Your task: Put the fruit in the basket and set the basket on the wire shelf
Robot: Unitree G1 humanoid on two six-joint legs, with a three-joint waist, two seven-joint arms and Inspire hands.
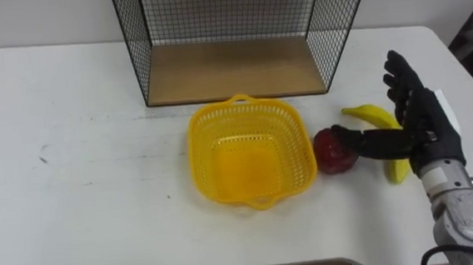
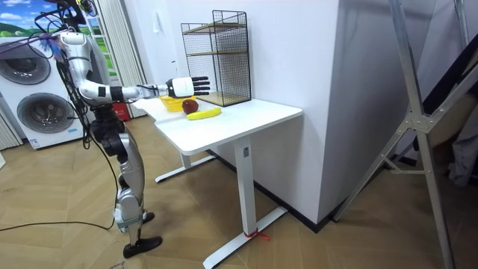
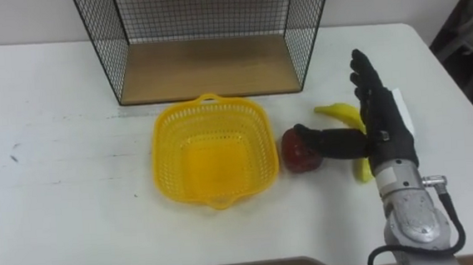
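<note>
White surface (image 1: pixel 71 161), wire shelf (image 1: pixel 224 71) at its far edge, your right hand (image 1: pixel 424 123) over the fruit.
The yellow basket (image 1: pixel 200 152) sits just before the shelf, with open surface to its left. The red apple (image 1: pixel 330 153) lies just beside its right rim, and the banana (image 1: pixel 371 115) lies beyond, near the right edge. Your fingers (image 1: pixel 399 75) are straight and spread, holding nothing, thumb above the apple.
</note>
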